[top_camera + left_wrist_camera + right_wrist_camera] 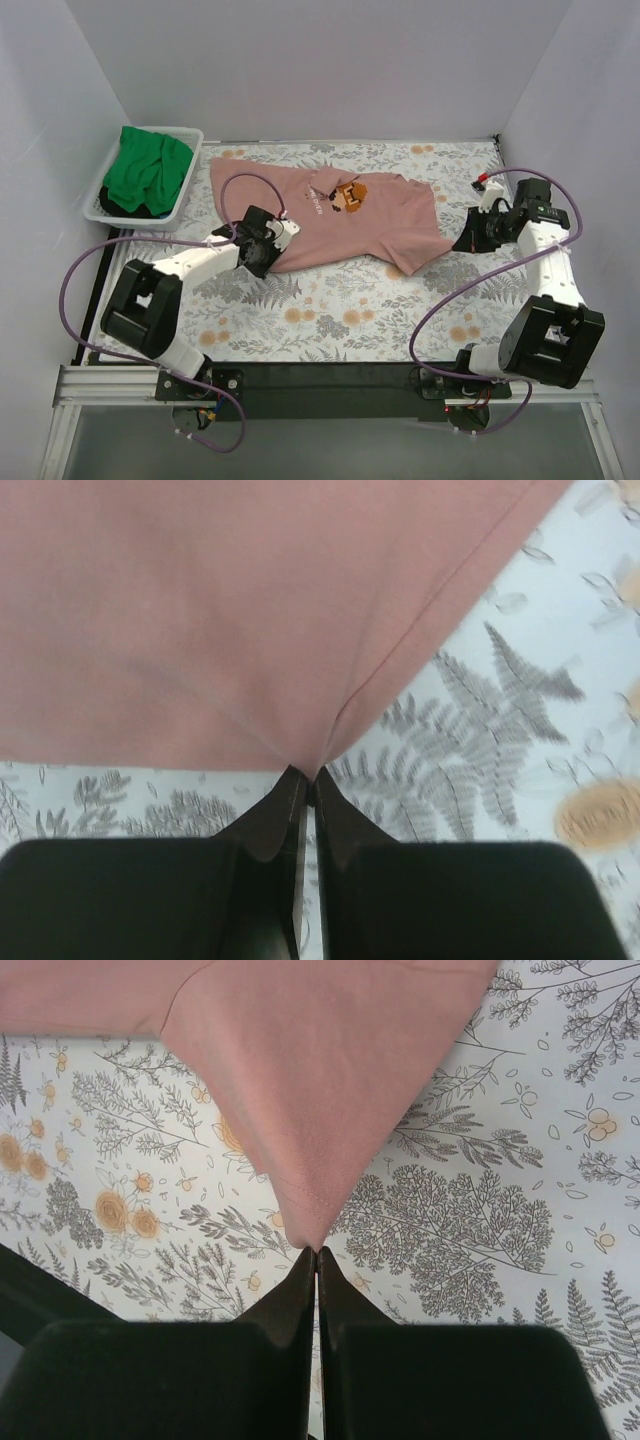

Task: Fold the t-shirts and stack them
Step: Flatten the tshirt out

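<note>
The salmon-pink t-shirt (pixel 340 225) lies spread across the middle of the floral cloth, its printed graphic facing up. My left gripper (pixel 262 250) is shut on the shirt's near-left edge; in the left wrist view the cloth (pixel 200 620) puckers into the closed tips of the left gripper (pixel 310 780). My right gripper (pixel 468 240) is shut on a pointed corner at the shirt's right side; in the right wrist view the stitched hem (pixel 320 1080) narrows into the tips of the right gripper (pixel 317 1255). The green t-shirt (pixel 148 172) lies bunched in the basket at the far left.
A white slotted basket (pixel 97 212) stands at the far left corner. A floral grey-and-orange cloth (pixel 330 300) covers the table. White walls close in the left, back and right. Purple cables loop from both arms.
</note>
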`<state>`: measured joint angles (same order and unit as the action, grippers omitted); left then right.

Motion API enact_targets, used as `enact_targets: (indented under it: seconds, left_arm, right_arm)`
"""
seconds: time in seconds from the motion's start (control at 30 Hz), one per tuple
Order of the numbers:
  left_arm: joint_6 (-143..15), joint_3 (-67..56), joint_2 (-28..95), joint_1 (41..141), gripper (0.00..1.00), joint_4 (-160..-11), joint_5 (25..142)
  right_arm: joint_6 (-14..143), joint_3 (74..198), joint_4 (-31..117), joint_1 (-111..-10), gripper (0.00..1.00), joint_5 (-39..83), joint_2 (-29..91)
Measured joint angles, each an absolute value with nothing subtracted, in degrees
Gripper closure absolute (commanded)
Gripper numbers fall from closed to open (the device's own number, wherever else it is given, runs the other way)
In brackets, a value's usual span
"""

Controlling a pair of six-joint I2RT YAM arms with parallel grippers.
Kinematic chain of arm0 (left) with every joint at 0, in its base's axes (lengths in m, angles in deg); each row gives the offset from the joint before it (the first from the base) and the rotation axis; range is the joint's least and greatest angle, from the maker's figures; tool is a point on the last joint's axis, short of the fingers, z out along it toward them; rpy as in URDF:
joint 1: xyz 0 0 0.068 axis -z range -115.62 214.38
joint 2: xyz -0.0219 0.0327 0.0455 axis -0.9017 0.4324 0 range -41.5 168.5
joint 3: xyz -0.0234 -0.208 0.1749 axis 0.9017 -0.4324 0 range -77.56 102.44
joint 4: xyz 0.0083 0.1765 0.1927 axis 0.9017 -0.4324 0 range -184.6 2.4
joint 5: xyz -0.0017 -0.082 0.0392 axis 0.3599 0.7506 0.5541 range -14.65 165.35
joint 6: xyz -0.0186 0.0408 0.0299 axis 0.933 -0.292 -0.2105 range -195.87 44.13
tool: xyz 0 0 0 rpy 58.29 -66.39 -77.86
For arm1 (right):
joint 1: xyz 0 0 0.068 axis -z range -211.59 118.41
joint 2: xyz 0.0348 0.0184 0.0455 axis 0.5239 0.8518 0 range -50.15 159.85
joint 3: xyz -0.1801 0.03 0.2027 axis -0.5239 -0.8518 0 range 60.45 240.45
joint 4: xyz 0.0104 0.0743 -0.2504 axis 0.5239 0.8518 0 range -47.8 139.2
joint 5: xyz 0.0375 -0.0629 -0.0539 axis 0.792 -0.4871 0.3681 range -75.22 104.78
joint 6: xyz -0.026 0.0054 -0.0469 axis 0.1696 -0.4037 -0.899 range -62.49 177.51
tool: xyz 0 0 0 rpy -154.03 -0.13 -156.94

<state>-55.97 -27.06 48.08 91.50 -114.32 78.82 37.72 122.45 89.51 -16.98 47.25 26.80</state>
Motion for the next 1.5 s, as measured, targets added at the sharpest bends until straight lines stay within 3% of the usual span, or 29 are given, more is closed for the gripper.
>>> enact_targets:
  seconds: [0.3, 0.5, 0.53, 0.63, 0.67, 0.73, 0.9, 1.1, 1.3, 1.5]
  left_arm:
    - [-60.93, -21.05, 38.11, 91.52, 1.00, -133.11, 85.09]
    - [-66.85, -1.48, 60.32, 89.55, 0.98, -137.72, 87.23]
    - [-67.12, 3.54, 65.78, 88.46, 0.84, -137.18, 87.23]
    - [-66.26, 17.23, 79.09, 84.15, 0.56, -134.93, 86.18]
    - [-65.54, 20.48, 81.93, 82.53, 0.50, -133.83, 85.88]
    - [-63.84, 24.26, 84.21, 79.85, 0.47, -133.33, 86.01]
    - [-60.45, 14.73, 73.28, 75.87, 0.47, -131.08, 87.93]
    - [-54.31, -0.06, 54.85, 79.52, 0.48, -130.16, 92.61]
    - [-48.60, -3.39, 55.88, 87.45, 0.52, -127.85, 91.62]
    - [-46.59, -3.36, 63.25, 87.84, 0.57, -127.71, 87.25]
  right_arm:
    - [35.93, 122.67, 93.34, -15.10, 0.99, 47.38, 20.85]
    - [38.75, 130.84, 93.03, -15.10, 0.99, 50.09, 31.34]
    - [39.58, 133.07, 92.14, -15.10, 0.99, 50.50, 33.96]
    - [41.90, 138.78, 89.54, -15.10, 0.99, 51.33, 40.65]
    - [42.49, 140.13, 88.68, -15.10, 0.99, 51.46, 42.40]
    - [43.62, 141.51, 87.24, -15.10, 0.99, 51.68, 44.87]
    - [44.80, 141.62, 86.54, -15.10, 0.99, 52.32, 47.49]
    - [45.22, 138.88, 85.10, -15.10, 0.99, 52.51, 47.58]
    - [45.20, 137.25, 84.97, -15.10, 0.99, 52.43, 47.56]
    - [45.18, 137.09, 84.40, -15.10, 0.99, 52.43, 47.38]
